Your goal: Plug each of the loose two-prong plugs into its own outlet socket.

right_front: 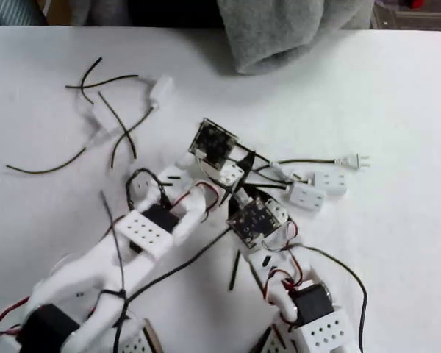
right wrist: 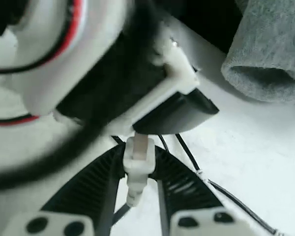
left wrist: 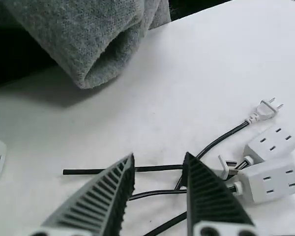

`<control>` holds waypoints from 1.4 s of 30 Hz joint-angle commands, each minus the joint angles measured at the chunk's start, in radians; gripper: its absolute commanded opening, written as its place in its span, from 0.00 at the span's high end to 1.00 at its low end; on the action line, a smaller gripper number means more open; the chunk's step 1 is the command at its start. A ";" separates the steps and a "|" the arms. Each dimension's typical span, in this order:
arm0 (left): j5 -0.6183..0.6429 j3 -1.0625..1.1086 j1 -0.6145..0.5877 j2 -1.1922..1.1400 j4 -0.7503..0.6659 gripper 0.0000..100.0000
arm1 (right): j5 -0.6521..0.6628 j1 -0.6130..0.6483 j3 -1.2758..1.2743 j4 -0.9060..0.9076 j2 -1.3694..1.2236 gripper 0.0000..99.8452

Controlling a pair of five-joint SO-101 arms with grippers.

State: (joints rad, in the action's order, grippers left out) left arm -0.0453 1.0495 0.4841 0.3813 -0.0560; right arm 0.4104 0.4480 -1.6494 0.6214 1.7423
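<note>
My right gripper (right wrist: 139,153) is shut on a white two-prong plug (right wrist: 137,167), held close behind the left arm's body. In the high view it (right_front: 237,193) sits at the table's middle. My left gripper (left wrist: 157,164) is open above black cords (left wrist: 157,194), nothing between its fingers; from above it (right_front: 251,163) lies just left of the outlets. Two white outlet blocks (left wrist: 268,180) (left wrist: 273,142) lie side by side (right_front: 306,195) (right_front: 329,181). Another loose plug (left wrist: 265,109) lies beyond them (right_front: 360,160) on its black cord.
A grey cloth (right_front: 287,29) is bunched at the table's far edge (left wrist: 83,39). A third white outlet (right_front: 162,90) and several loose black cords (right_front: 103,110) lie at the far left. A short black cord piece (right_front: 235,270) lies by the right arm.
</note>
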 commanded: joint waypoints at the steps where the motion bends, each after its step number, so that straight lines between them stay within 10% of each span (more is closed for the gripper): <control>1: -0.014 0.005 -0.025 -0.065 -0.086 0.83 | -0.003 -0.070 0.112 0.042 0.025 0.98; 21: -0.176 -0.014 -0.051 -0.236 -0.305 0.83 | -0.063 -0.127 0.210 0.168 0.025 0.98; 32: 0.026 0.011 -0.107 0.163 -0.160 0.83 | -0.008 -0.130 0.086 0.031 0.016 0.98; 42: 0.021 0.193 0.076 0.458 -0.041 0.83 | -0.002 -0.084 0.061 0.018 0.022 0.98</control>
State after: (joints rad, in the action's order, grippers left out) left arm -0.0269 1.2121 0.5178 0.7633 -0.1020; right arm 0.4012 0.3560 -1.5957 0.6582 1.7530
